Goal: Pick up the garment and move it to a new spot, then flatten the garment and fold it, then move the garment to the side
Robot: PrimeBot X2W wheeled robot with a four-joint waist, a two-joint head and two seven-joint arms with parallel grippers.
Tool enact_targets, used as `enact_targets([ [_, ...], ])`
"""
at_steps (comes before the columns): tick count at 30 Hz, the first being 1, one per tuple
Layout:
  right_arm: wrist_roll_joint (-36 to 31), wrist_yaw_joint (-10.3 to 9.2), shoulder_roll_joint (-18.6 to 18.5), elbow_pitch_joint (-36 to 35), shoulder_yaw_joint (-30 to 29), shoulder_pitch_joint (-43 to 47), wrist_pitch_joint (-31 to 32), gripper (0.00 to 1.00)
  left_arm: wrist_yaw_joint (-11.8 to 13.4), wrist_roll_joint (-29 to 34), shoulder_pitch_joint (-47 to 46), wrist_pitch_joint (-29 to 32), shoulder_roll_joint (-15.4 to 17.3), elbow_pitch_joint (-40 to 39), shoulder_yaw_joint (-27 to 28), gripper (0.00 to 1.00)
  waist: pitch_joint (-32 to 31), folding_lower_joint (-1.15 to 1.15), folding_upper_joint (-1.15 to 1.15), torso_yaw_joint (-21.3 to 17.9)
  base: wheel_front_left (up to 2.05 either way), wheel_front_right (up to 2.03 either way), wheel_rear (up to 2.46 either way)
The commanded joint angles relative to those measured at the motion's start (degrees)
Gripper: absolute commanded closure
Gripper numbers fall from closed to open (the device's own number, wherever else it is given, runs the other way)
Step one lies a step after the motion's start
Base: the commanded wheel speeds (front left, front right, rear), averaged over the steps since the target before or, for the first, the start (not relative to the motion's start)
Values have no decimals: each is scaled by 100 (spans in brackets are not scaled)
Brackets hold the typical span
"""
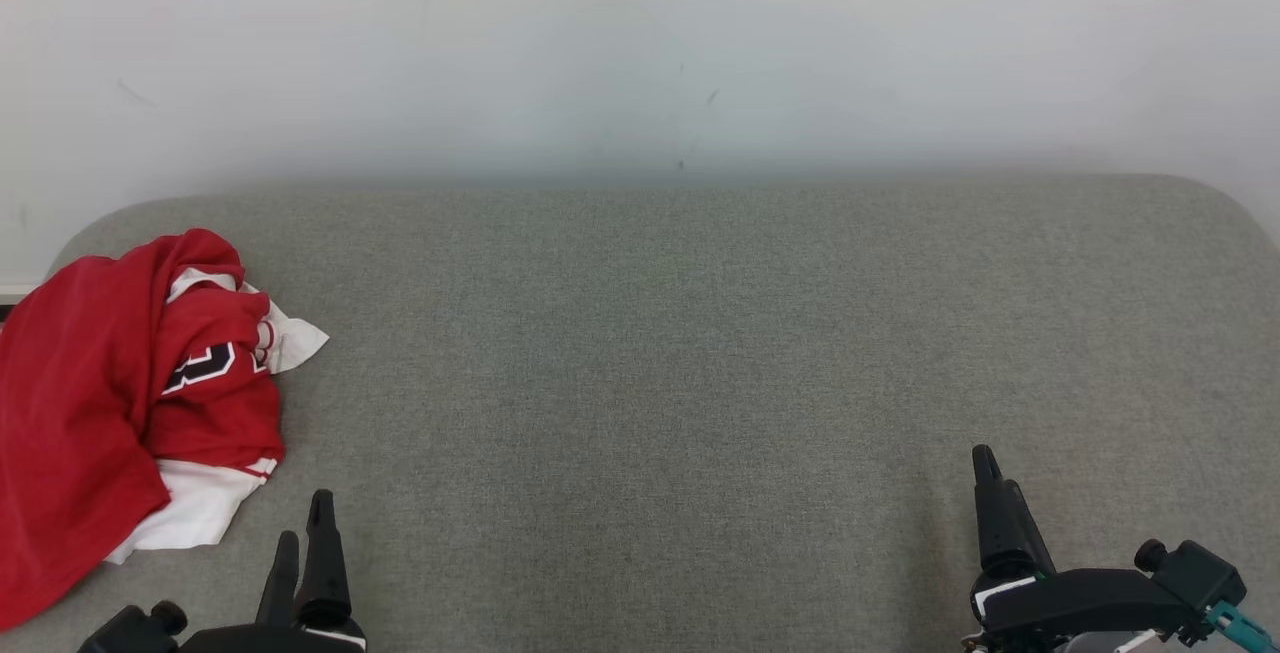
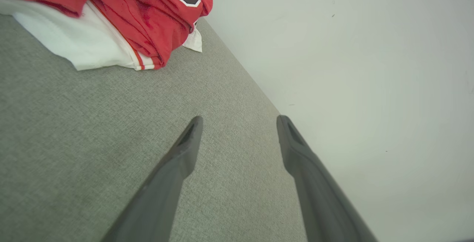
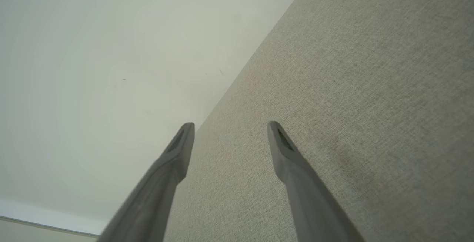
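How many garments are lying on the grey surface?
1. A crumpled red and white garment lies at the left edge of the grey surface, ahead of the left gripper. Its folds could hide another piece.

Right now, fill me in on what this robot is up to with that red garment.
Nothing is being handled yet. The red and white garment lies crumpled at the left end of the grey fabric surface. The left gripper is open and empty, close to the garment but not touching it. The right gripper is open and empty too, over the bare right side. Picking up, flattening and folding are not yet done.
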Motion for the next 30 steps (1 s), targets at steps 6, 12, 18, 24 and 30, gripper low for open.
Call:
enact_targets([
  [6, -591, 31, -5, -43, 28, -60, -128, 0, 68, 658, -15, -123, 38, -73, -86, 0, -8, 0, 0, 3, 0, 0, 0],
  [12, -1231, 33, -5, 35, 10, -32, -249, 0, 198, 1436, 14, -243, 40, -106, -204, 0, -26, 0, 0, 13, 0, 0, 0],
  [18, -1760, 35, -5, 91, -52, -20, -349, 0, 249, 2077, 39, -346, 50, -91, -307, 0, -43, 0, 0, 11, 0, 0, 0],
  [24, -2162, 36, -5, 108, -81, -2, -446, 0, 283, 2619, 28, -442, 90, -82, -440, 0, -44, 0, 0, 19, 0, 0, 0],
  [30, -2513, 38, -4, 141, -142, -16, -535, 0, 306, 3008, -5, -533, 101, -32, -530, 0, -29, 0, 0, 35, 0, 0, 0],
])
